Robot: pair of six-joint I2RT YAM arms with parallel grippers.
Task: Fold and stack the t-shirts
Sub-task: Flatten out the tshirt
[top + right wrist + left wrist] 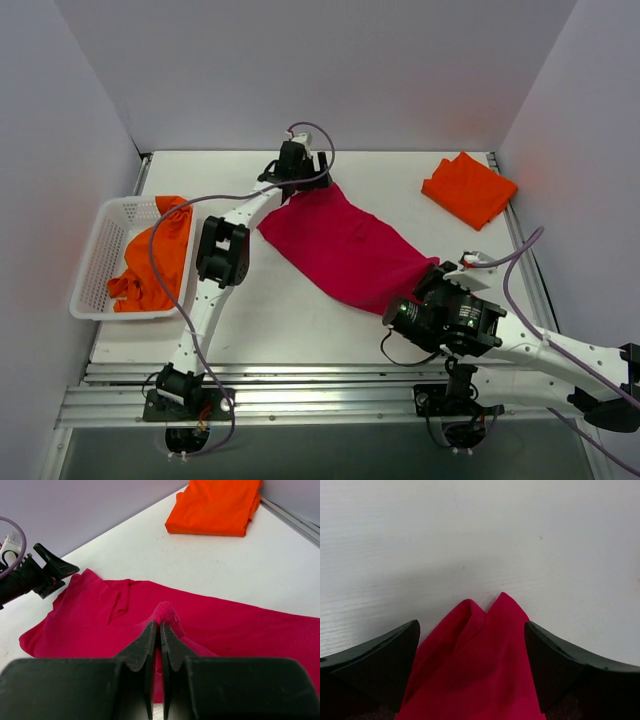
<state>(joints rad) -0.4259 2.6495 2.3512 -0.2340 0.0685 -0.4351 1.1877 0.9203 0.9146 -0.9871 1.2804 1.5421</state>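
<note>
- Crimson t-shirt [345, 245] lies stretched in a long diagonal band across the middle of the table [260, 310], with one end at each arm. That layout suits pulling it flat for a fold.
- Right claw [160, 626] is closed tight on a raised pinch of cloth at the near end, its fingers [142, 647] meeting through the fabric. The pinch probably anchors the shirt or readies that end to be carried over.
- Left claw [471, 630] stands wide apart at the far end. A peaked corner of the shirt lies between its fingers [385, 655], unclamped, and the claw looks placed to take that corner.
- Folded orange t-shirt [468, 188] sits in the far right corner, well apart from the crimson one, and is likely the base of the stack.
- More orange cloth [155, 255] lies crumpled in the white basket [95, 260] at the left, not yet folded.
</note>
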